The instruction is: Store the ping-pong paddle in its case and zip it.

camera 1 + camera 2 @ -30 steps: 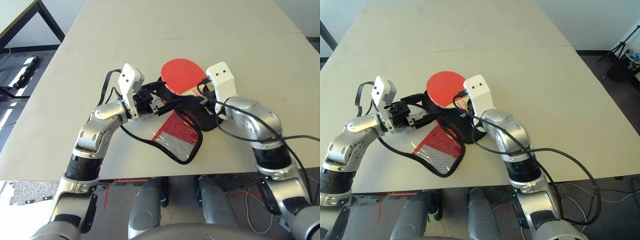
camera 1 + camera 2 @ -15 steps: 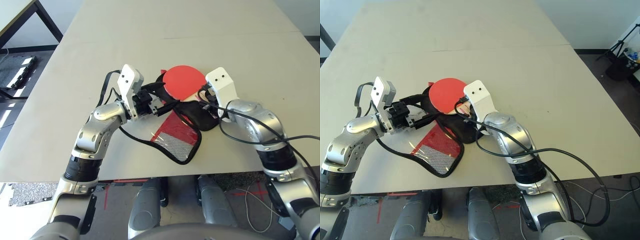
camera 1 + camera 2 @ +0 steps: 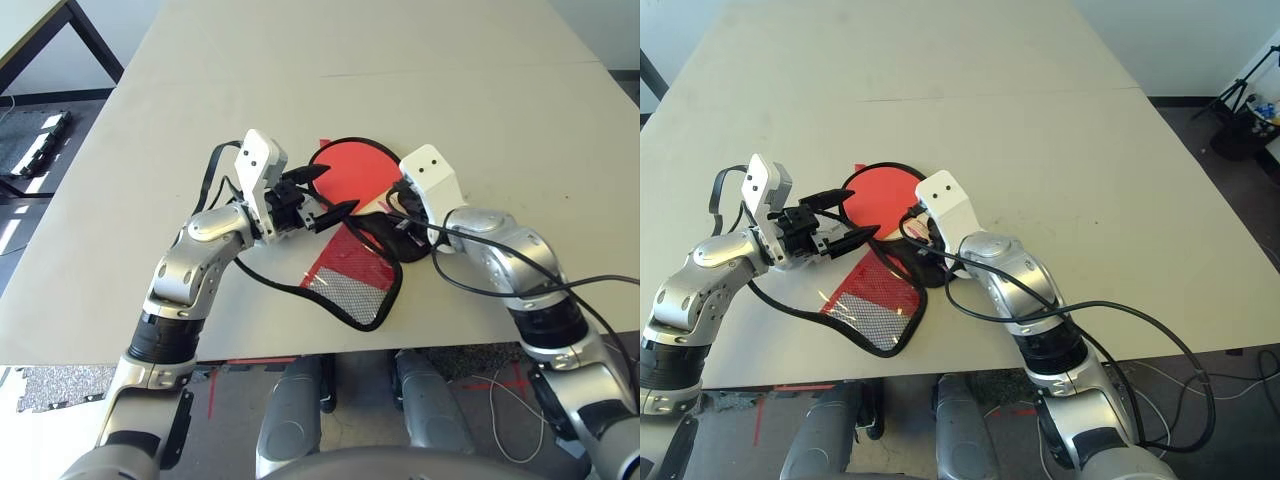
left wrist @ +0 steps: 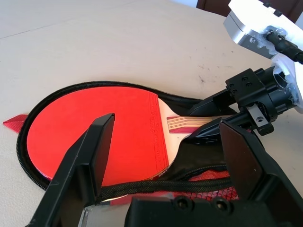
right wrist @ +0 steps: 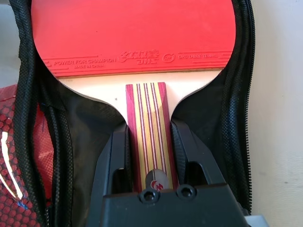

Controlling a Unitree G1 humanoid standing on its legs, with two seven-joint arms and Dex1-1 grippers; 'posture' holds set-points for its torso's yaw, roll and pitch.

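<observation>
In the past second the right gripper point(image 5: 147, 156), its fingers clamped on the striped handle, has drawn the ping-pong paddle point(image 3: 352, 172) back toward the robot, and the red face that stood clear on the table point(image 3: 470, 110) now lies inside the black zipper edging of the case point(image 4: 203, 165). That puts the insertion close to done, with the open mesh-pocket flap point(image 3: 355, 280) not yet folded over and the zip not yet run. The left gripper point(image 4: 165, 156) has let go of the case edge it was pinching; its fingers stand apart just above the paddle face. The case lies mid-table, well away from every edge except the near one, where the flap comes closest, and bare tabletop opens beyond and to both sides.
</observation>
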